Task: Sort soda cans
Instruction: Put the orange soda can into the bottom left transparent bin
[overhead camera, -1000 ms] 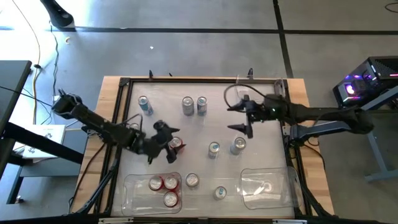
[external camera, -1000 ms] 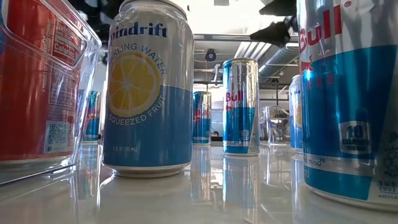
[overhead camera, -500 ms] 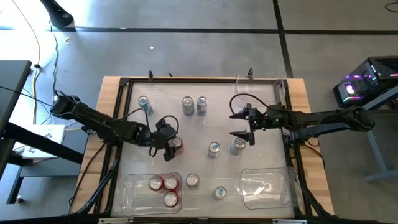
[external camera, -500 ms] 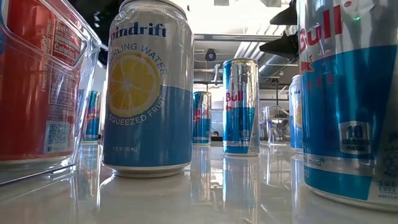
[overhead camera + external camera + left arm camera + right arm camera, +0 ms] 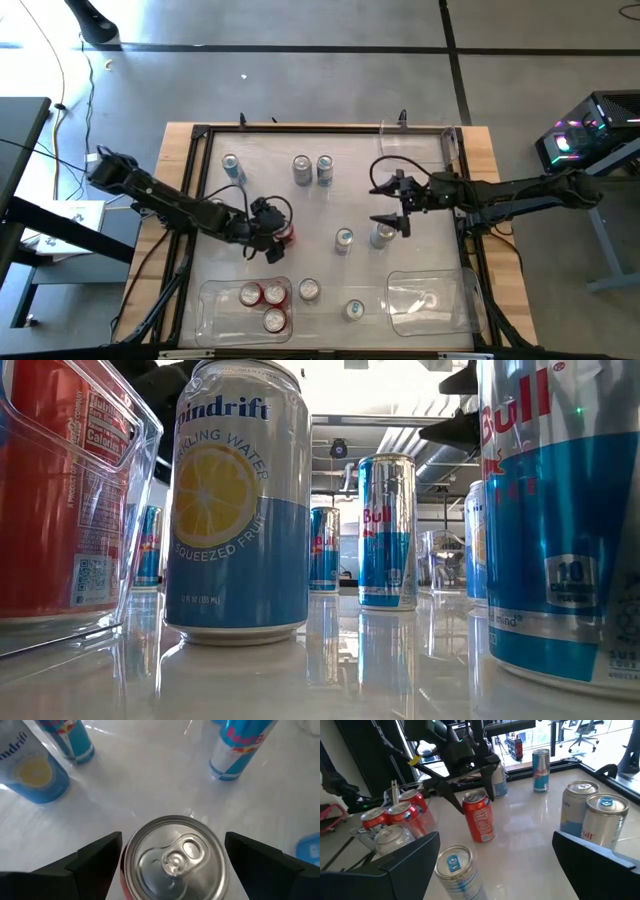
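A red soda can [image 5: 286, 236] stands upright on the white table left of the middle. My left gripper [image 5: 277, 232] is open and tipped down over it, one finger [image 5: 95, 865] on each side of its silver top [image 5: 172, 855]; I cannot tell whether they touch it. My right gripper [image 5: 386, 205] hangs open right of the middle, above a silver-blue can [image 5: 382, 235], with another [image 5: 344, 240] beside that. Three red cans [image 5: 265, 303] stand in the clear bin [image 5: 212, 312] at the near left.
Three blue-and-silver cans [image 5: 302, 168] stand near the far edge. A silver-blue can [image 5: 308, 290] stands beside the left bin and another [image 5: 353, 310] nearer the front. A second clear bin [image 5: 455, 305] sits at the near right. A dark frame [image 5: 190, 200] borders the table.
My left gripper has sunk and tipped further down, closing in on the red can until its open fingers flank the can's top. My right gripper has sunk and swung toward the table's near edge, coming over the silver-blue can. No can has moved.
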